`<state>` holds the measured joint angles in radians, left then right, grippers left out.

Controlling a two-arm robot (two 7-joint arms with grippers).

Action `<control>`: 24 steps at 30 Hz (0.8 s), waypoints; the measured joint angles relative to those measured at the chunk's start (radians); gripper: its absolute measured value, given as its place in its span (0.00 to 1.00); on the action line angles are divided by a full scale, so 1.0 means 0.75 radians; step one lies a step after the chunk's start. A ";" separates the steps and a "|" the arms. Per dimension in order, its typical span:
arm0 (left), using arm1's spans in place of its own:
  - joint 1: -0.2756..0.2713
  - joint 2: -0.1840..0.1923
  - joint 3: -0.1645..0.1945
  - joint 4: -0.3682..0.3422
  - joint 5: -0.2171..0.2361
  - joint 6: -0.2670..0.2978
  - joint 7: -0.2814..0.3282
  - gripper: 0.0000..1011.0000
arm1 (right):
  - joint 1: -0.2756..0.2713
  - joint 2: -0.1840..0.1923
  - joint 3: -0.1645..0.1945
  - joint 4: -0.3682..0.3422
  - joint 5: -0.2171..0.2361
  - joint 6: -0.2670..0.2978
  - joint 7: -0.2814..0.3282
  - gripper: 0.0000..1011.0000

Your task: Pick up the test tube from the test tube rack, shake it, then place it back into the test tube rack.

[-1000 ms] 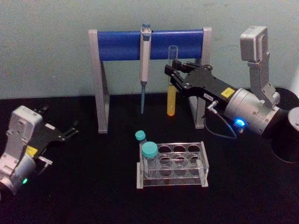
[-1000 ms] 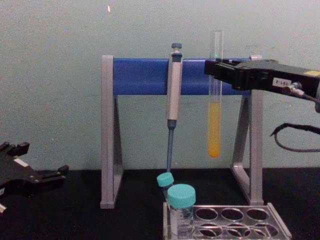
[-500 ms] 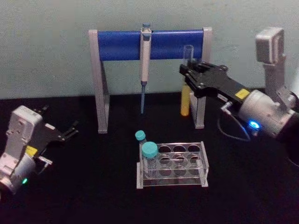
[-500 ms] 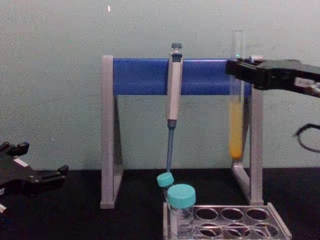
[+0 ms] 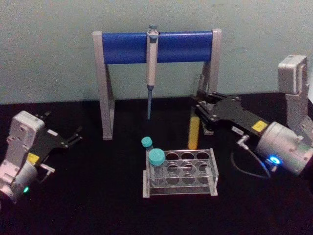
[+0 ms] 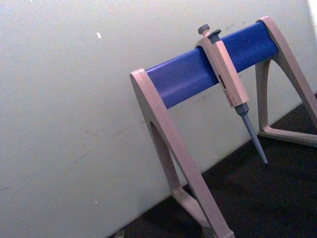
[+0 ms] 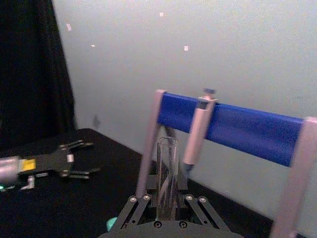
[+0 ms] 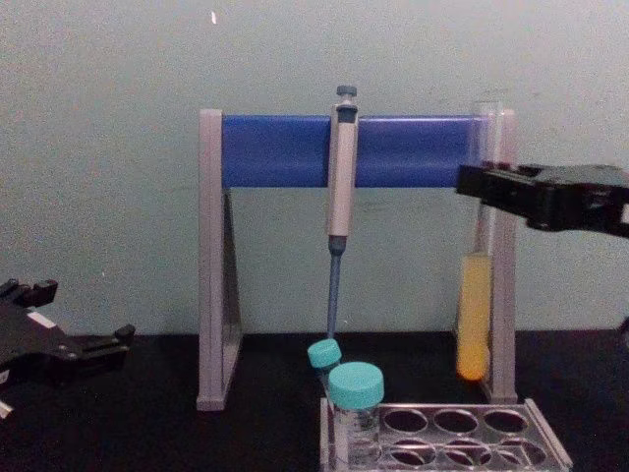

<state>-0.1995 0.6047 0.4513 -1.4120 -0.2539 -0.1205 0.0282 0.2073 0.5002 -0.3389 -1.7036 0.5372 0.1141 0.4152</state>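
Silver wrist (image 5: pixel 288 147), black right gripper (image 5: pixel 199 110), yellow label (image 5: pixel 258 127), blue light (image 5: pixel 274 159), looping black cable (image 5: pixel 232 159)

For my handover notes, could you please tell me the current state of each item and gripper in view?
test tube rack: upright, most holes empty
test tube: uncapped, upright, part-filled with yellow-orange liquid, out of the rack
teal-capped tubes: capped, seated at the rack's left end
pipette: hanging on the pipette stand
right gripper: shut on the test tube
left gripper: open, empty, at the left

Clear test tube (image 5: pixel 193 133) with yellow-orange liquid; grey stand (image 5: pixel 127 47) with blue bar.
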 joint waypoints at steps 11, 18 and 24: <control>0.000 0.000 0.000 0.000 0.000 0.000 0.000 0.99 | 0.141 -0.084 -0.092 0.122 -0.038 -0.038 0.022 0.23; 0.000 0.000 0.000 0.000 0.000 0.000 0.000 0.99 | 0.181 -0.103 -0.092 0.170 -0.061 -0.040 0.000 0.23; 0.000 0.000 0.000 0.000 0.000 0.000 0.000 0.99 | 0.182 -0.102 -0.080 0.178 -0.069 -0.039 -0.006 0.23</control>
<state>-0.1995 0.6047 0.4513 -1.4120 -0.2539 -0.1205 0.0283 0.3439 0.4235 -0.3991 -1.5702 0.4856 0.0850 0.4106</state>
